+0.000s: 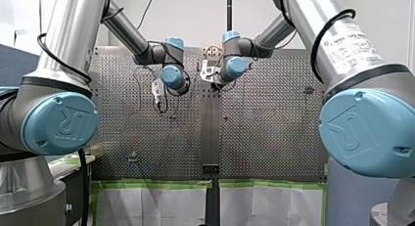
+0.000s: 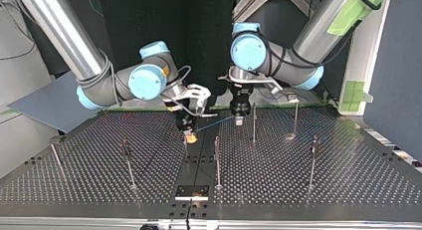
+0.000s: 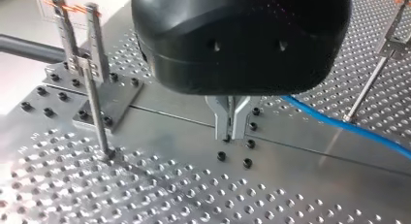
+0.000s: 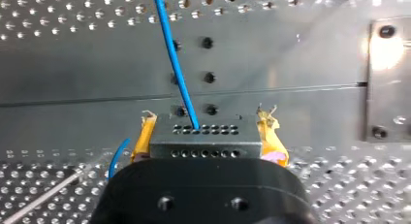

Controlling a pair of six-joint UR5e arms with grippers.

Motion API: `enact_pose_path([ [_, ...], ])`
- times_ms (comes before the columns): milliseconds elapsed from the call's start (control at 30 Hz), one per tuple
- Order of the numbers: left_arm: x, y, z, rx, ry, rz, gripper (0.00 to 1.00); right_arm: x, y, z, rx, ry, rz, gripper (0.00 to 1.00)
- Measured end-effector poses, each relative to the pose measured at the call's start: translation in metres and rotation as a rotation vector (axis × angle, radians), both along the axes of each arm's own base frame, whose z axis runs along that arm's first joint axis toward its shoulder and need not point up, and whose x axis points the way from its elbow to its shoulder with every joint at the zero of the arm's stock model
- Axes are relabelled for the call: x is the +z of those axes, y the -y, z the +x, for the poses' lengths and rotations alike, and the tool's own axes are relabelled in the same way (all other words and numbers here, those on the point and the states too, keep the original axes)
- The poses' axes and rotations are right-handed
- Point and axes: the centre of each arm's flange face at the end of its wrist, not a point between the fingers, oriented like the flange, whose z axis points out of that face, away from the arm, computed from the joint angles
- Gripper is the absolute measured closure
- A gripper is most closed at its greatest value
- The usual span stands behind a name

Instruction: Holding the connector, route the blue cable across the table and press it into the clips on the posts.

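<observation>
Nearest in the top view, the posts (image 2: pixel 217 160) carry no cable that I can see. Beyond them, low over the table (image 2: pixel 323 180), my right gripper (image 4: pixel 208 132) pinches the connector (image 4: pixel 206 136) between yellow pads (image 4: pixel 145 134). The blue cable (image 4: pixel 174 59) runs right and farther toward my left gripper (image 3: pixel 229 132), whose fingers are pressed together. The cable looks light and limp: steer by the rigid connector.

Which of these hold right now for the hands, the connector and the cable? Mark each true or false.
1. My right hand holds the connector between yellow pads. True.
2. The blue cable comes out of the connector. True.
3. The blue cable sits in a clip on one of the posts. False: in the top view it runs free from my right hand to my left hand.
4. My left hand hangs high above the posts. False: it is low, close to the table.
</observation>
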Motion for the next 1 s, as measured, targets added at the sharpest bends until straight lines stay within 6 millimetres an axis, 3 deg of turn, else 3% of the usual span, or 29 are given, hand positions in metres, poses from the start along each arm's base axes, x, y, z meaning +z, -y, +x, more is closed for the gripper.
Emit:
enact_pose_path([
  [333, 0.017, 0.005, -0.013, -0.018, 0.014, 0.015, 1.00, 0.037, -0.013, -0.011, -0.001, 0.033, -0.030, 1.00],
  [767, 0.067, 0.000, -0.031, -0.022, 0.096, -0.019, 1.00, 0.095, -0.032, -0.028, -0.004, 0.087, -0.093, 1.00],
  [1000, 0.072, 0.000, -0.027, -0.032, 0.128, -0.030, 1.00, 0.110, -0.036, -0.032, -0.005, 0.101, -0.111, 1.00],
])
